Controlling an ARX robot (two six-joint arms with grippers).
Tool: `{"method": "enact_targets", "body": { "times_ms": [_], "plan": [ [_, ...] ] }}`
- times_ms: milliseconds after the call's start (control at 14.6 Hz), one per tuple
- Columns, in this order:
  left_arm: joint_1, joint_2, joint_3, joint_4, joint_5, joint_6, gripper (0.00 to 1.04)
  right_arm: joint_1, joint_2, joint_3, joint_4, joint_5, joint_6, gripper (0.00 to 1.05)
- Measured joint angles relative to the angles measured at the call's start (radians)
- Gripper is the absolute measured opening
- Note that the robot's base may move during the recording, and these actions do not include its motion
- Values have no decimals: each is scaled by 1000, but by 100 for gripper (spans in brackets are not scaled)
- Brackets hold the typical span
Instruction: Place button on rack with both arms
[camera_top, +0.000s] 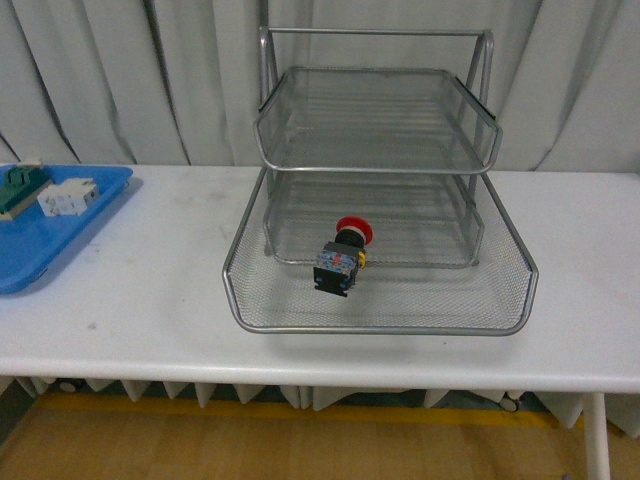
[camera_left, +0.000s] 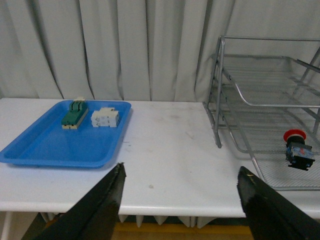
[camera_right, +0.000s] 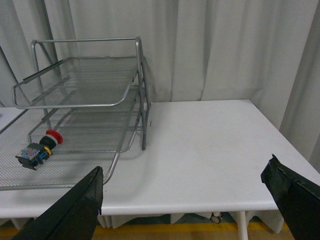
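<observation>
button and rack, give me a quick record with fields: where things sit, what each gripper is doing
button: lying on its side in the lowest tier, red cap toward the back
rack: stands on the table; upper tier holds nothing
blue tray: on the table to the left of the rack, holds a green-topped block and a white part
left gripper: open, holding nothing, apart from the table
right gripper: open, holding nothing
front view: neither arm visible

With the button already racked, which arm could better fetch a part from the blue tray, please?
Probably the left: the blue tray sits far left, in front of the open left gripper, outside the right wrist view.
</observation>
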Motion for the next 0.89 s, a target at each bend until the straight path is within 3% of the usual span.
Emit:
{"method": "enact_targets", "body": {
  "times_ms": [68, 137, 205, 342, 547, 820, 888],
  "plan": [
    [0, 0, 0, 0, 0, 0, 81, 0, 3, 2, -16, 1, -8, 98],
    [0, 0, 0, 0, 0, 0, 95, 23, 118, 56, -124, -4, -84, 98],
    [0, 0, 0, 0, 0, 0, 98, 81, 437, 150, 5, -44, -148, 98],
    [0, 0, 0, 0, 0, 0, 98, 109, 692, 217, 35, -63, -127, 94],
    [0, 0, 0, 0, 0, 0, 98, 207, 1021, 276, 151, -61, -28, 58],
    [0, 0, 0, 0, 0, 0, 98, 385, 1476, 416, 359, 77, 180, 7],
    [0, 0, 0, 0, 0, 0, 98, 420, 1561, 457, 382, 110, 231, 2]
  ]
}}
